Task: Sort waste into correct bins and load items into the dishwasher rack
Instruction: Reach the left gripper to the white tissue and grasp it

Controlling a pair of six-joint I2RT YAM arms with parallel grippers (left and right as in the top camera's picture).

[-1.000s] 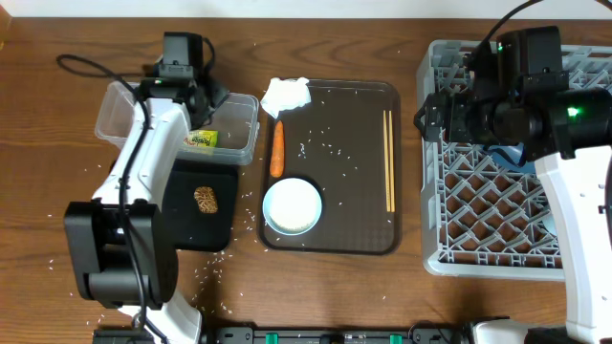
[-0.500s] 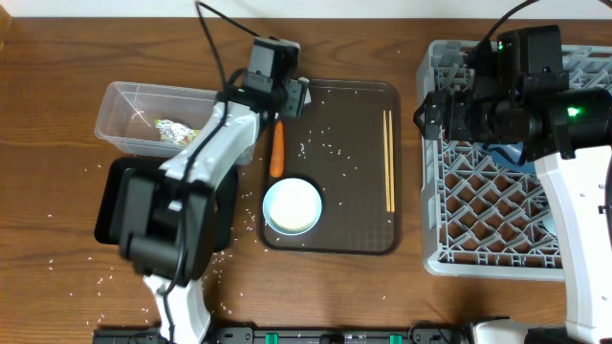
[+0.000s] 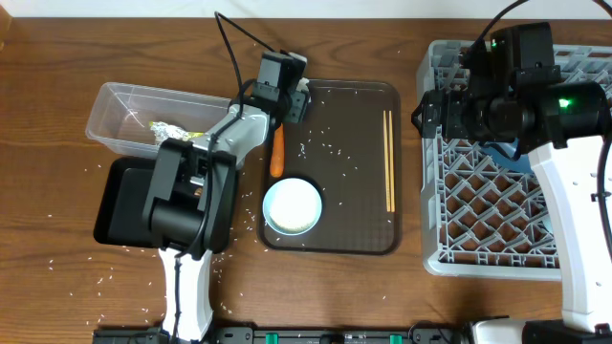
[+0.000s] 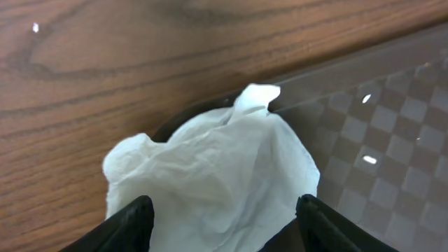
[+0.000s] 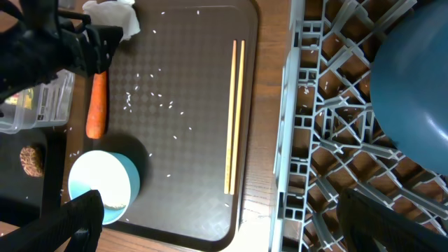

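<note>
The crumpled white tissue (image 4: 210, 168) lies at the brown serving tray's far left corner. My left gripper (image 4: 224, 227) is open with a finger on each side of it; from overhead (image 3: 293, 96) it hides most of the tissue. The orange carrot (image 3: 277, 153), the white bowl (image 3: 292, 205) and the chopsticks (image 3: 389, 158) lie on the tray among rice grains (image 3: 320, 143). The wrapper (image 3: 167, 129) is in the clear tub (image 3: 115, 105). The brown lump (image 5: 29, 159) is on the black tray (image 3: 120, 205). My right gripper (image 3: 432, 117) is open and empty over the grey rack (image 3: 478, 205), which holds the dark blue plate (image 5: 413, 77).
The brown serving tray (image 3: 363, 220) sits mid-table between the bins and the rack. Loose rice is scattered on the wood (image 3: 105, 277) near the front left. My left arm lies across the clear tub and the black tray.
My left arm has swung right from the clear tub to the tissue at the tray corner. The clear tub has shifted slightly left. The right arm has hardly moved.
</note>
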